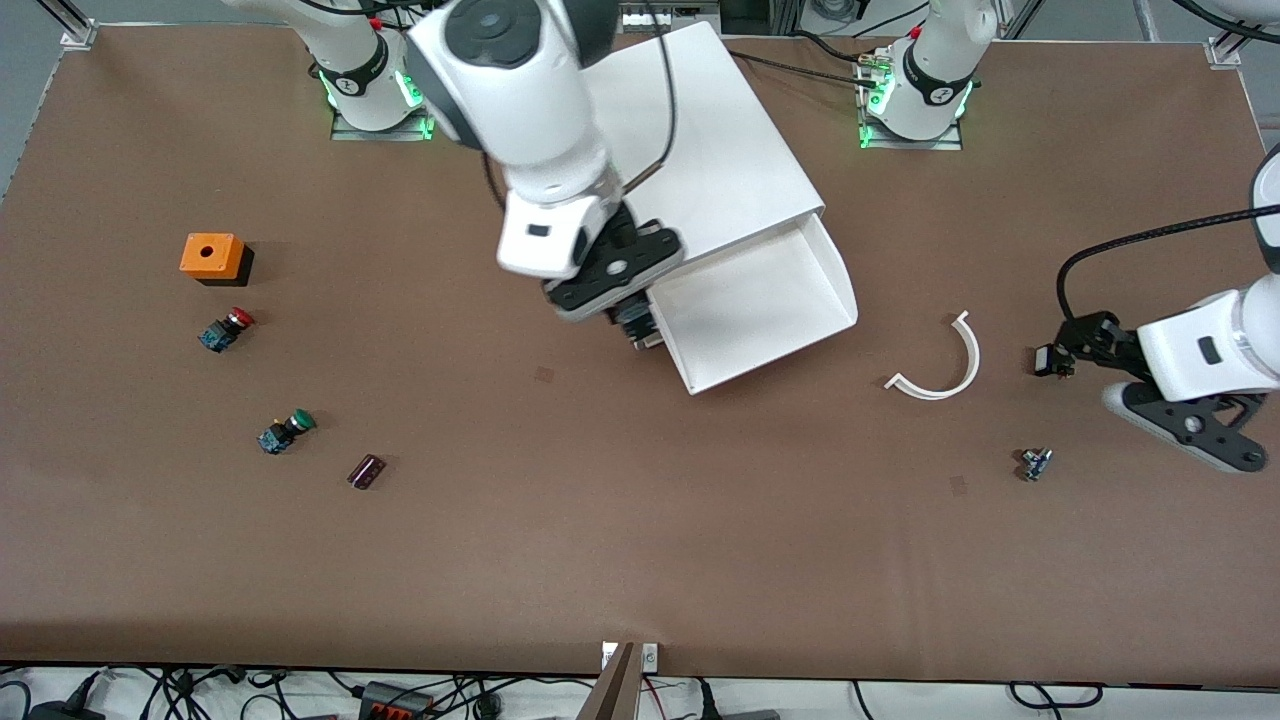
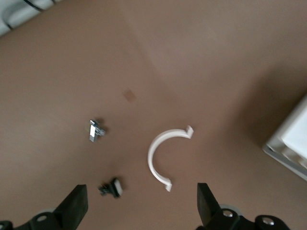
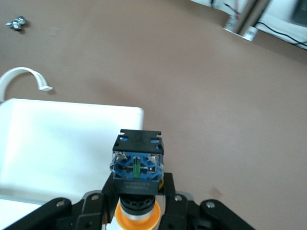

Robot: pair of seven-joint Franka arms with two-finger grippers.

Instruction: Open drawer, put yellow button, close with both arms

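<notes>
That little yellow-capped push-button switch with the black-and-blue body (image 3: 137, 167) looks light and rigid, right gripper (image 3: 136, 203) pinching its neck over the pulled-out white plastic drawer (image 1: 760, 305)'s edge, while the left gripper (image 2: 139, 206) waits spread wide.

Brown matte table surface (image 1: 640, 540) fills the view, evenly lit, with faint creases. Aluminium frame posts (image 1: 72, 22) stand at its corners. Tangled black cables (image 1: 190, 690) and a power strip (image 1: 400, 700) lie along the near edge.
</notes>
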